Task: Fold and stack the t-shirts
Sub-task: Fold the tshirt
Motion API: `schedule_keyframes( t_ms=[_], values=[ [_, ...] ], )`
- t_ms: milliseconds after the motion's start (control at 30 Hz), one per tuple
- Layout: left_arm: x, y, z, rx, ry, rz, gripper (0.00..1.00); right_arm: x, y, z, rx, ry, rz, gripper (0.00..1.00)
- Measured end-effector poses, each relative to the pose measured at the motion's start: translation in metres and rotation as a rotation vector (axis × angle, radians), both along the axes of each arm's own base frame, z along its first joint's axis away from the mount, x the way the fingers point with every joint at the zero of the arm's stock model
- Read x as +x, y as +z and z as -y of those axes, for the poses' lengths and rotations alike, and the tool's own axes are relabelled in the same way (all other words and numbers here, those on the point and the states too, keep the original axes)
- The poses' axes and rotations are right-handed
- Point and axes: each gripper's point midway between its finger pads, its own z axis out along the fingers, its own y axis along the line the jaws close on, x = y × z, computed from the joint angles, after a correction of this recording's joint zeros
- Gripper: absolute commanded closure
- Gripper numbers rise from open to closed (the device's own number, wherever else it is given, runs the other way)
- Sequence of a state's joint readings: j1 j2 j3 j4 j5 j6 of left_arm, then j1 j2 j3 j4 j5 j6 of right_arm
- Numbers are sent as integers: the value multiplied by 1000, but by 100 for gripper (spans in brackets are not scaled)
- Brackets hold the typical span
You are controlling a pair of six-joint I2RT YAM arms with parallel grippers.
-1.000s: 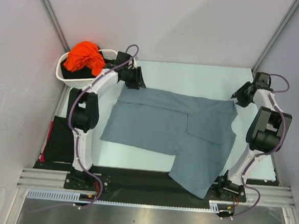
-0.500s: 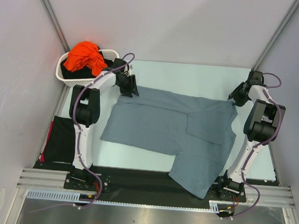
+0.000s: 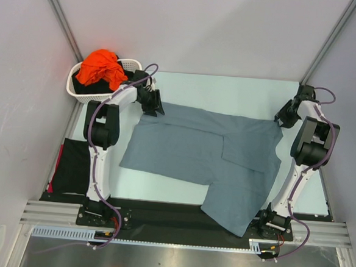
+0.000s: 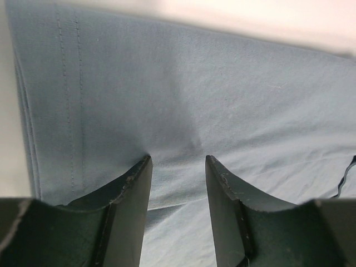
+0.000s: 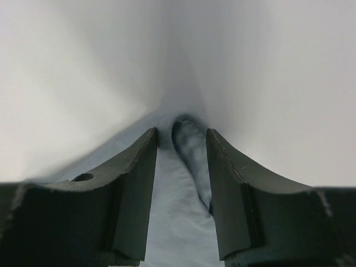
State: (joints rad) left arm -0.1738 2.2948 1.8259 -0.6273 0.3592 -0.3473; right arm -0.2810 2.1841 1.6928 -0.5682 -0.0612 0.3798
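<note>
T-shirt (image 3: 207, 151), slate grey-blue, spread flat across middle of table (image 3: 230, 91). One sleeve folded in over the body on the right. Near right corner hangs over the table's front edge, between the arm bases.

Left gripper (image 4: 177, 161) at the shirt's far left corner. Tips down on the cloth beside the stitched hem, jaws apart. Cloth shows flat in the gap with a slight pucker; nothing pinched.

Right gripper (image 5: 182, 133) at the far right corner. Jaws apart, a raised edge of the grey cloth standing between them, closer to the right finger. Not clamped; view blurred.

Orange t-shirt (image 3: 100, 67) heaped in white slotted basket (image 3: 134, 63) at far left corner, black cloth under it. Black t-shirt (image 3: 72, 166) lies flat at the table's left edge, well apart from the grey one.
</note>
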Motion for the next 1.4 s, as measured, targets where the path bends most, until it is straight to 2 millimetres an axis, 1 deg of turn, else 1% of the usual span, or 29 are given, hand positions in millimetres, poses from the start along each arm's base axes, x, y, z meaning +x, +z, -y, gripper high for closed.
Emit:
schedule_keyframes(
  t_ms=[100,133,200,233,367,400,467,600,833,1033,1167,1267,1333,1367,1400],
  values=[
    [0,0,0,-10,2,-4,51,2,-1,4,10,-5,4,57],
    [0,0,0,-13,7,-7,51,3,-1,4,14,-3,7,60],
    [1,0,-1,-17,10,-9,51,4,-5,4,23,-2,5,69],
    [1,0,-1,-20,12,-10,51,5,-5,4,26,-2,7,72],
    [3,-1,-3,-40,20,-18,53,6,-8,4,28,-22,13,88],
    [3,-1,-3,-48,24,-22,53,6,-9,4,26,-30,12,95],
    [4,-2,-4,-60,28,-27,54,6,-9,7,10,-49,9,100],
    [5,-2,-5,-76,35,-34,54,8,-9,12,-41,-71,5,100],
    [9,-1,-4,-88,54,-26,55,27,-7,24,-139,-111,18,100],
    [15,-1,-3,-98,68,-18,55,53,-5,26,-168,-121,64,100],
    [22,0,-2,-106,79,-8,55,76,-2,26,-173,-115,106,100],
    [29,1,-1,-108,82,12,54,97,3,27,-178,-103,147,100],
    [32,1,-1,-106,84,22,53,110,7,27,-178,-91,177,97],
    [33,2,-2,-103,85,26,53,115,9,27,-178,-84,189,87],
    [33,1,-2,-100,86,29,52,119,10,26,-177,-77,200,83]
  ],
)
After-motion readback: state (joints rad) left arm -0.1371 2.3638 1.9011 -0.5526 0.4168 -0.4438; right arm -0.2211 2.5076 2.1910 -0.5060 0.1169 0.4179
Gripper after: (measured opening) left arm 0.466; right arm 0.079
